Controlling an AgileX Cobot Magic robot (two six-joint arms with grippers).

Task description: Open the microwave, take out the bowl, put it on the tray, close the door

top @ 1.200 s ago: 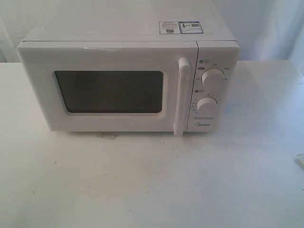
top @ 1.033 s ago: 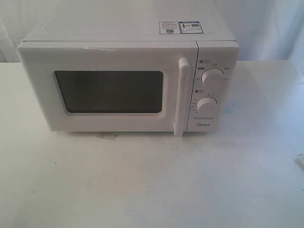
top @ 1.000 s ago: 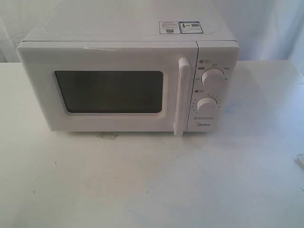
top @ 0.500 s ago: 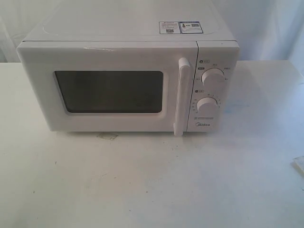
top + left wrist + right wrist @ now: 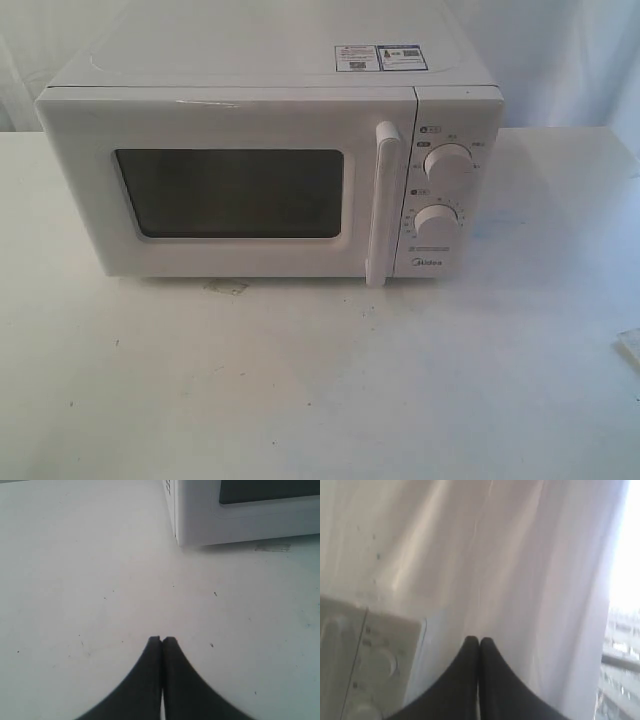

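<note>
The white microwave (image 5: 270,110) stands at the back of the table. Its door (image 5: 230,190) is shut, with a dark window and a tall bar handle (image 5: 380,205). Two dials (image 5: 447,162) sit on the right panel. The bowl is hidden; nothing shows through the window. Neither gripper appears in the exterior view. My left gripper (image 5: 162,639) is shut and empty over bare table, short of the microwave's lower corner (image 5: 200,530). My right gripper (image 5: 479,640) is shut and empty, facing a white curtain, with the dial panel (image 5: 370,655) off to one side.
White table (image 5: 320,380) stretches in front of the microwave, with a small stain (image 5: 226,288) under the door. A pale object (image 5: 631,346) is cut off by the right edge. White curtains (image 5: 560,60) hang behind.
The pale object at the exterior view's right edge has shifted slightly down. The microwave and its door have not moved.
</note>
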